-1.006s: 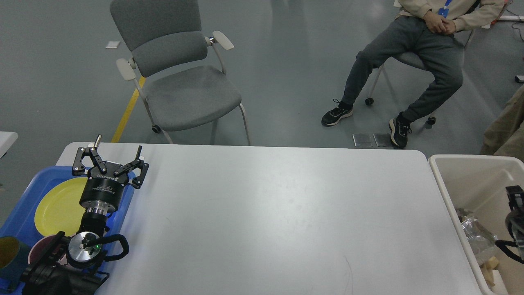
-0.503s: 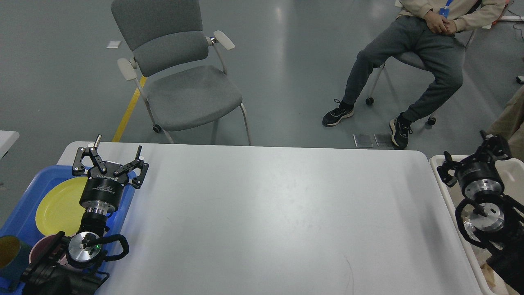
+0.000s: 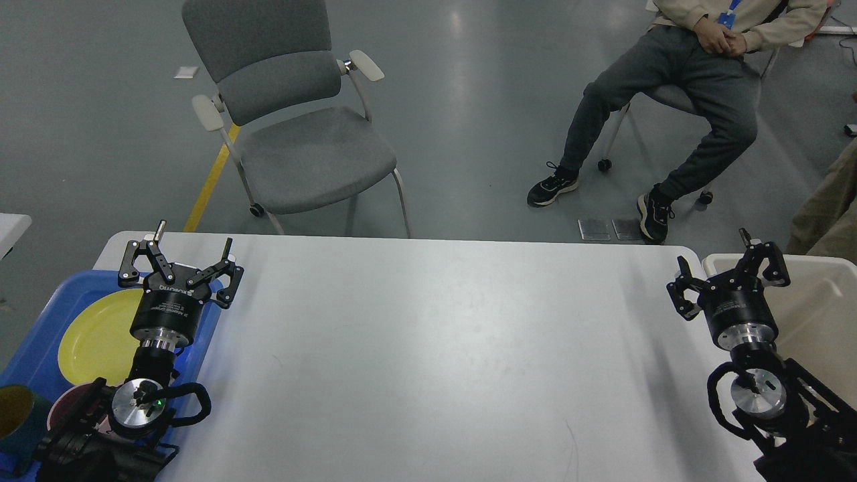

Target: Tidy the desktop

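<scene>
Blue plastic: a tray (image 3: pixel 40 314) sits at the near left edge of the desktop (image 3: pixel 435 348), holding a yellow plate (image 3: pixel 94 338), with a dark red dish (image 3: pixel 67 408) and a teal cup (image 3: pixel 17 418) nearer, both partly cut off or covered by the arm. The left gripper (image 3: pixel 179 258) hangs over the tray's right rim, fingers spread, holding nothing. The desktop fills the middle of the view, and no loose item shows on it, which suggests the tidying is largely done. The right gripper (image 3: pixel 726 264) hangs at the desktop's right edge beside a cream bin (image 3: pixel 823 301), fingers spread and empty. The bin's contents are hidden behind the arm.
</scene>
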